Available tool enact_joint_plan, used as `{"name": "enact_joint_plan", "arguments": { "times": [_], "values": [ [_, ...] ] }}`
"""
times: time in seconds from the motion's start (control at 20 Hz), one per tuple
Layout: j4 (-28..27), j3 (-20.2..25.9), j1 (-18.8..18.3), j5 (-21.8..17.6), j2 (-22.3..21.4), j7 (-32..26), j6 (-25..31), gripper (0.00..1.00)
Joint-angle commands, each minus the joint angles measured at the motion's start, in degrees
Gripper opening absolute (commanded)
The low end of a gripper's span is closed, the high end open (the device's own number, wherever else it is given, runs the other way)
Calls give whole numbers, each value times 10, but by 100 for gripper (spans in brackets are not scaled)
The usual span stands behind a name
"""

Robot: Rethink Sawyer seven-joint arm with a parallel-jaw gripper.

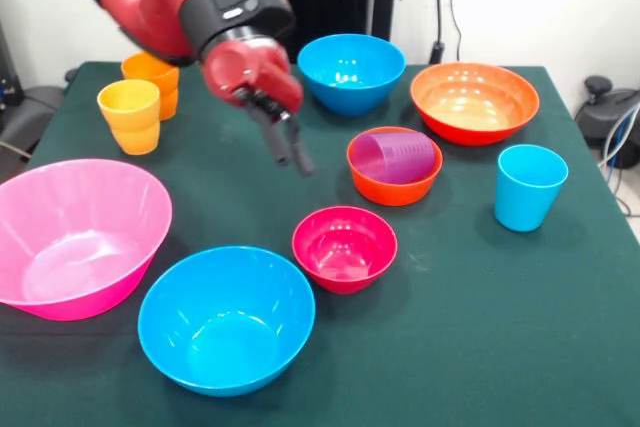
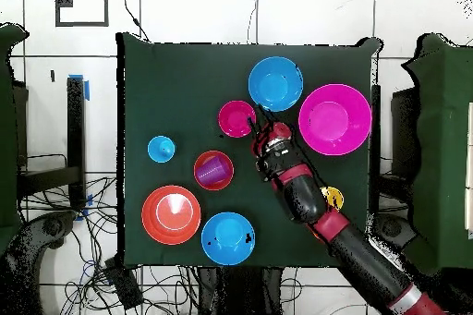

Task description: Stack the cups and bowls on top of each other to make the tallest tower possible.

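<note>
The purple cup [image 1: 397, 157] lies on its side inside the small orange bowl [image 1: 392, 192], mid-table; the pair also shows in the overhead view [image 2: 213, 170]. The small crimson bowl [image 1: 344, 247] stands apart, in front of them. My gripper [image 1: 291, 154] hangs open and empty above the cloth, left of the orange bowl and behind the crimson bowl; in the overhead view it [image 2: 254, 130] is at the crimson bowl's [image 2: 236, 118] edge. The light blue cup [image 1: 529, 185] stands upright at the right. The yellow cup [image 1: 130, 115] and orange cup [image 1: 152, 72] stand together at the far left.
The huge pink bowl [image 1: 75, 237] sits at the near left, with one blue bowl [image 1: 226, 319] beside it at the front. The other blue bowl [image 1: 351, 69] and the wide orange bowl [image 1: 474, 99] sit at the far side. Cables lie beyond the table's [image 1: 480, 347] edges.
</note>
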Motion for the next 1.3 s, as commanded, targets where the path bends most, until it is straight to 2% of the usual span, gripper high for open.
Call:
{"name": "enact_joint_plan", "arguments": {
  "times": [0.05, 0.1, 0.15, 0.2, 0.3, 0.35, 0.5, 0.6, 0.75, 0.8, 0.85, 0.9, 0.95, 1.0, 1.1, 1.2, 1.3],
  "values": [
    [116, -159, 176, 282, -291, 228, 229, 100],
    [128, -162, 180, 327, -315, 246, 281, 100],
    [144, -140, 167, 364, -324, 262, 314, 100],
    [158, -107, 141, 384, -317, 277, 330, 100],
    [188, -19, 77, 409, -284, 296, 325, 100],
    [198, 26, 36, 412, -249, 289, 329, 100],
    [220, 115, -48, 440, -170, 270, 377, 100],
    [226, 118, -67, 452, -181, 259, 419, 100],
    [221, 89, -77, 438, -172, 224, 422, 100],
    [238, 88, -78, 423, -158, 217, 394, 100],
    [228, 71, -80, 412, -150, 196, 386, 100],
    [231, 80, -81, 402, -137, 195, 352, 100],
    [211, 66, -87, 379, -123, 170, 320, 100],
    [202, 74, -86, 364, -102, 163, 283, 100],
    [187, 79, -93, 344, -67, 144, 254, 100],
    [157, 53, -116, 319, 28, 75, 269, 100],
    [121, 16, -130, 279, 108, 14, 269, 100]
  ]
}}
